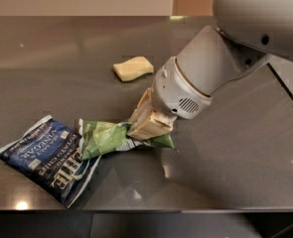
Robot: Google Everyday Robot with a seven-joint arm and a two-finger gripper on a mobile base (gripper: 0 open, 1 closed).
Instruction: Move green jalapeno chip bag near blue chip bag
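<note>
Camera view: it looks down on a dark, shiny bench (pixel 235 157).
End effector (pixel 148 125): low over the bench, on the right part of the green bag (pixel 104 138). Its beige fingers (pixel 145 114) are opening on the bag, and the foil is bunched up there.
Green bag: crumpled, between the end effector and the blue bag (pixel 46 155). Its left end seems to touch the blue bag's right edge.
Blue bag: flat and turned at an angle, at the front left, close to the bench edge.
Handling: I judge the green bag light, soft and a little slippery. It does not keep its shape, and the chips inside probably break under a hard squeeze.
Where to hold: a seam or a pinched end seems best. The hold on the right part looked good enough.
Around: a pale yellow sponge (pixel 132 68) lies behind, well apart from both bags.
In the way: nothing stands between the bags. The thick arm (pixel 205 73) hides some of the bench behind it. More pushing could slide the blue bag toward the front edge.
</note>
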